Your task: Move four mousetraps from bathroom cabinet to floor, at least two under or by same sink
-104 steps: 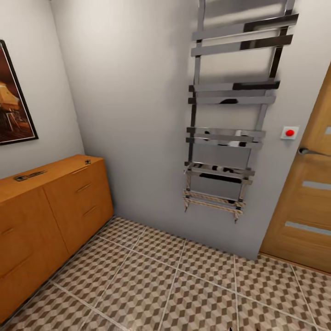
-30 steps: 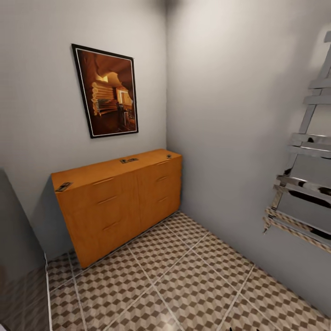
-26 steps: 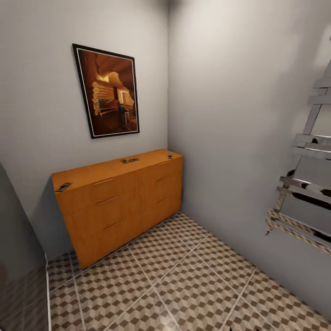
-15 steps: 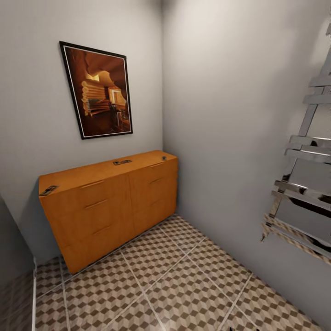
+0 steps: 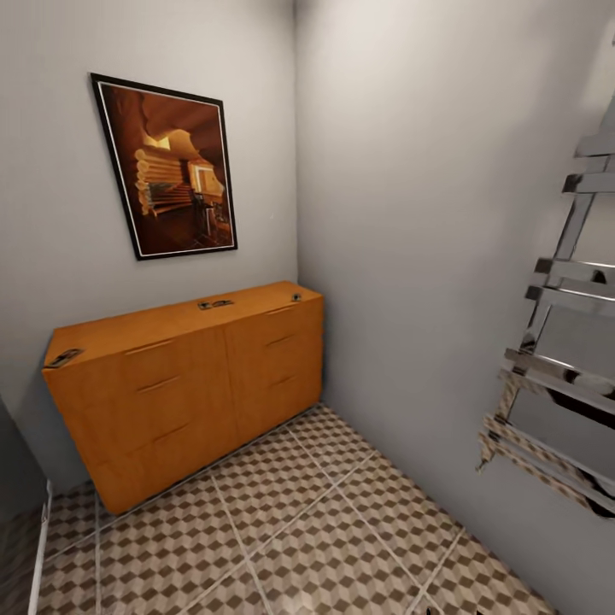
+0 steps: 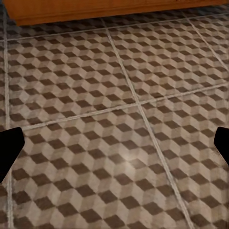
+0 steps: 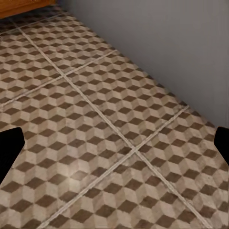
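the floor (image 5: 325,521) is spreading across the lower half of the head view in large square tiles, each printed with a brown, beige and cream cube pattern and edged by pale grout lines. two plain grey walls (image 5: 410,188) are meeting in a corner behind it, matte and smooth.

the cabinet (image 5: 188,384) is standing against the left wall, an orange-brown wooden chest, boxy, with a flat top and rows of drawers carrying slim wooden bar handles. its base is resting on the tiles.

a chrome rack (image 5: 564,342) of flat, mirror-bright bars is hanging on the right wall, reflecting the tile pattern in its lowest rungs. a framed picture (image 5: 166,166) in warm browns, rectangular with a thin black frame, is hanging above the cabinet.

four mousetraps are lying on the cabinet top, small, flat and dark-wired: one (image 5: 63,358) at the near left corner, two side by side near the middle of the back edge, and a fourth (image 5: 295,297) at the far right end. they are too small to make out further.

in the left wrist view the left pincer (image 6: 114,148) is hanging over the tiles, its two black fingertips (image 6: 9,148) showing at opposite edges, wide apart and holding nothing. in the right wrist view the right pincer (image 7: 114,145) is likewise spread, black tips (image 7: 9,143) far apart above the tiles near the grey wall.
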`<state>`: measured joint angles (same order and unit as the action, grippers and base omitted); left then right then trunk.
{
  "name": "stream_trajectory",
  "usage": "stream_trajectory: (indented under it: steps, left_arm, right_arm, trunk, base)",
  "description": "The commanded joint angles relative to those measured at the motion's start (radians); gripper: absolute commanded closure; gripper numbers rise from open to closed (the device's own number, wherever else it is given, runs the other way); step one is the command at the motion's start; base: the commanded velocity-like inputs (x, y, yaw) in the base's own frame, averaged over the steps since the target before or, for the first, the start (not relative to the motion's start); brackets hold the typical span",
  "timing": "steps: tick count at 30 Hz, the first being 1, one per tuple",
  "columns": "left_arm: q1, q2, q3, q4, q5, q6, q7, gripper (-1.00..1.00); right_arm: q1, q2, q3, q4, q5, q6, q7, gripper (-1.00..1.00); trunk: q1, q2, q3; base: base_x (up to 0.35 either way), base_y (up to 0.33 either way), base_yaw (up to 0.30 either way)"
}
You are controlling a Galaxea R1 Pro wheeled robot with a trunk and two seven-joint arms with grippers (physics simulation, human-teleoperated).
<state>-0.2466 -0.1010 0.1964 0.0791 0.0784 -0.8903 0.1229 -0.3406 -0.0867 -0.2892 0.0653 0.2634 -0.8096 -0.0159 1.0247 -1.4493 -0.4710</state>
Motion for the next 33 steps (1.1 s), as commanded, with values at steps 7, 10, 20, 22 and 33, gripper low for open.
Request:
stream_trajectory:
  steps: [7, 10, 20, 22, 33]
  left_arm:
    - [-0.002, -0.001, -0.006, 0.004, 0.007, -0.006, 0.001, -1.00]
    - [-0.002, -0.003, -0.006, 0.004, 0.009, -0.006, 0.001, -1.00]
    - [-0.002, -0.008, -0.006, 0.003, 0.011, -0.008, 0.000, -1.00]
    - [-0.002, -0.010, -0.006, 0.002, 0.010, -0.008, 0.000, -1.00]
    - [-0.002, -0.004, -0.006, 0.002, 0.009, -0.007, 0.002, -1.00]
  right_arm:
    - [-0.001, -0.001, -0.008, 0.004, 0.010, -0.005, -0.002, -1.00]
    - [-0.001, -0.001, -0.008, 0.004, 0.010, -0.005, -0.002, -1.00]
    - [-0.001, -0.001, -0.008, 0.004, 0.010, -0.005, -0.001, -1.00]
    - [-0.001, -0.001, -0.008, 0.004, 0.010, -0.005, -0.001, -1.00]
    - [-0.001, -0.001, -0.008, 0.004, 0.010, -0.005, -0.001, -1.00]
  trunk:
    - [0.000, -0.001, -0.001]
    - [0.000, -0.001, -0.001]
    - [0.000, -0.001, -0.001]
    - [-0.007, 0.013, 0.005]
    - [-0.050, 0.090, 0.040]
  base:
    - [0.151, -0.233, 0.239]
    - [0.062, -0.087, 0.250]
    - [0.011, -0.016, 0.186]
    - [0.001, -0.002, 0.037]
    - [0.000, 0.000, 0.006]
